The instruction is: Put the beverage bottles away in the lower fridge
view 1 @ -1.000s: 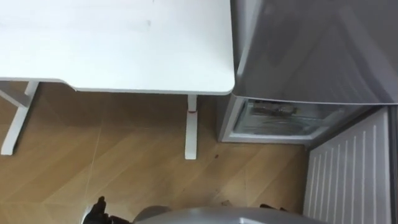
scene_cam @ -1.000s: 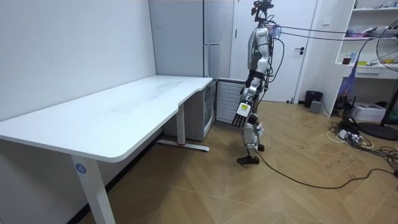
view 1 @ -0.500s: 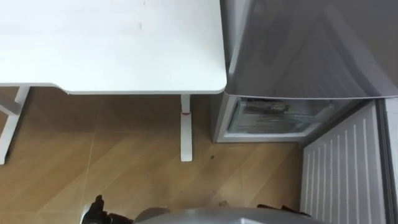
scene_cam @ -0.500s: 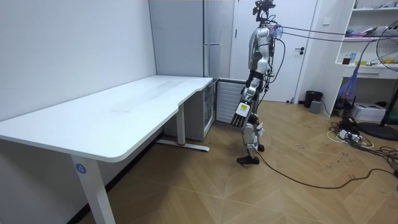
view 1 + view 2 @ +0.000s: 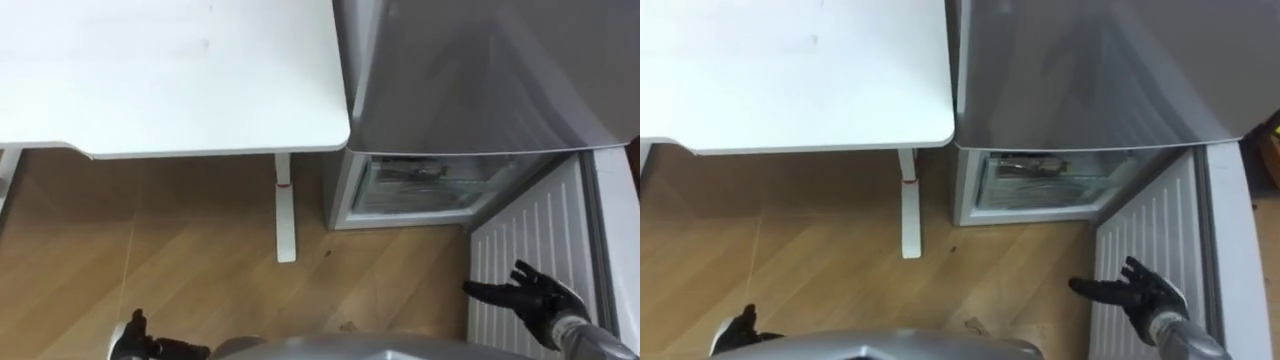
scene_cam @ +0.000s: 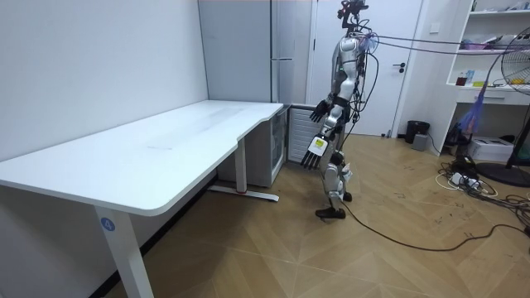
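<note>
Whole eye view has slid; the fridge (image 5: pixel 480 70) and the table (image 5: pixel 150 80) sit further toward the frame's left than a moment back, so the head has turned, not the furniture; the real change is the right hand (image 5: pixel 532 298), which has risen from the robot's side into the lower right corner, fingers spread wide, holding nothing, floating just before the ribbed inner face of the open door (image 5: pixel 520 240); room view agrees, that arm now lifted toward the fridge; left hand (image 5: pixel 130 343) hangs low at the lower left, fingers slack and straight, empty too; so no drinks in hand; the drawer (image 5: pixel 425 187) in the lower compartment, centre right, holds something dark, too small to say whether that is the drinks; my reading: with both hands free, the reach is for the door, likely to swing it shut. Edges next: the fridge's upper body overhangs the open compartment; the table's rounded corner sits just beside the fridge's left wall, with little gap between them; the door stands out along the right edge and blocks that side; bare floor (image 5: pixel 200 260) across the lower left gives stepping room; the table leg (image 5: pixel 285 215) stands near the fridge base, one thing to clear.
</note>
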